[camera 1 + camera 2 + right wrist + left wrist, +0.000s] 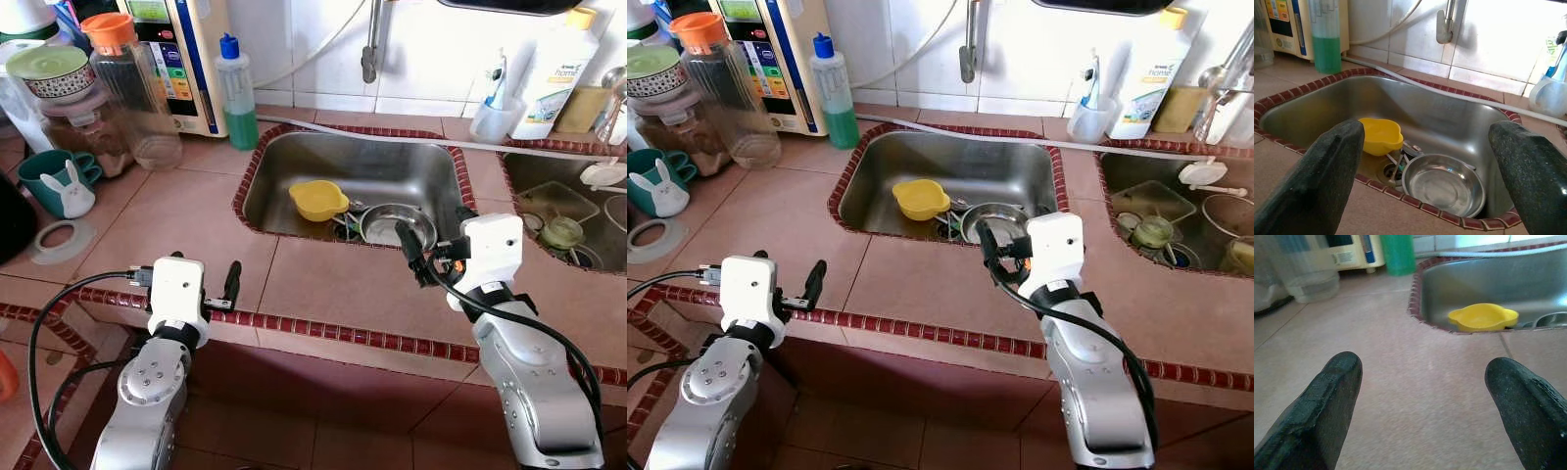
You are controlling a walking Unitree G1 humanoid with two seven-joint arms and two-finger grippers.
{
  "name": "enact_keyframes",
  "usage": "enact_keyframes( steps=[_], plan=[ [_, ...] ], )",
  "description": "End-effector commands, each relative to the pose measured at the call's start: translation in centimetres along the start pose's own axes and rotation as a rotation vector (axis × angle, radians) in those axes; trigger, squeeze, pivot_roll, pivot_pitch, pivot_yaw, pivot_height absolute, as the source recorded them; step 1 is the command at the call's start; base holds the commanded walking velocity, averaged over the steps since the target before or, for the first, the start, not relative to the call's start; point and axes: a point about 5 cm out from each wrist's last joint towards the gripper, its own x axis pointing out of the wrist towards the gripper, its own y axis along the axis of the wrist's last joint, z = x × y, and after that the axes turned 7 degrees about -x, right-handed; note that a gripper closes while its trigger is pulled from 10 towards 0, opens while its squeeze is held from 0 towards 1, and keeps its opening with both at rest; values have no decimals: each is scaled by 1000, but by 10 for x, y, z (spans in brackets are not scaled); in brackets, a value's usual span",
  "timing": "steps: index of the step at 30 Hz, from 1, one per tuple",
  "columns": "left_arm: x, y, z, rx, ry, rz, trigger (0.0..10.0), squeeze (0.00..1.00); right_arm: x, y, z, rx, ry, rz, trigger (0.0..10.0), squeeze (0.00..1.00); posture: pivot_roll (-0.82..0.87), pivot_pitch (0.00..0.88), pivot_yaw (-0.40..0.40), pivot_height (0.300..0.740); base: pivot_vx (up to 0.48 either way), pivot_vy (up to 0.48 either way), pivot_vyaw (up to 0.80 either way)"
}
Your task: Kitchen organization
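A pink tiled counter (pixel 323 284) ran in front of the robot, with a steel sink (pixel 392 171) set into it. At the back stood a bottle of green liquid with a blue cap (pixel 236 93), a white machine with buttons (pixel 181 54), and a big clear jar with an orange lid (pixel 132 83). A teal mug with a white bunny (pixel 61 186) sat at the far left of the counter. A tap (pixel 369 44) hung over the sink, and a thin white hose (pixel 392 137) lay along its back edge. A second sink (pixel 573 215) on the right held more dishes.

Inside the first sink lay a yellow bowl (pixel 318 200). It was small, bright and wavy at the rim, and it looked empty. Just beside it sat a round steel bowl (pixel 397 225), shiny and empty too, with some spoons or forks (pixel 1398 164) by the drain between them.

The left gripper (pixel 231 285) hung over the counter's front edge, its fingers (pixel 1322 406) spread wide with nothing in them. The right gripper (pixel 411 252) hovered at the near rim of the sink, close to the steel bowl. Its fingers (pixel 1327 176) were spread wide and empty as well.
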Motion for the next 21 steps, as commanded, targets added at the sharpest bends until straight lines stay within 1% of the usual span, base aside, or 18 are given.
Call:
enact_keyframes(
  steps=[1, 6, 14, 21],
  plan=[
    [-1, 2, 1, 3, -13, 12, 10000, 0, 1, 4, 3, 1, -7, 4, 10000, 0, -33, 76, 48, 740, 0, 0, 0],
    [0, 3, 5, -4, -16, 20, 10000, 0, 4, 7, 1, 8, 4, 12, 10000, 0, -31, 77, 42, 740, 0, 0, -334],
    [0, 2, 3, -11, -9, 18, 10000, 0, 6, 6, -2, 20, 19, 9, 10000, 0, -30, 76, 40, 740, 0, 0, 0],
    [1, 2, 4, -13, -5, 20, 10000, 0, 9, 6, -5, 26, 27, 0, 10000, 0, -31, 75, 38, 740, 0, 0, -707]
  ],
)
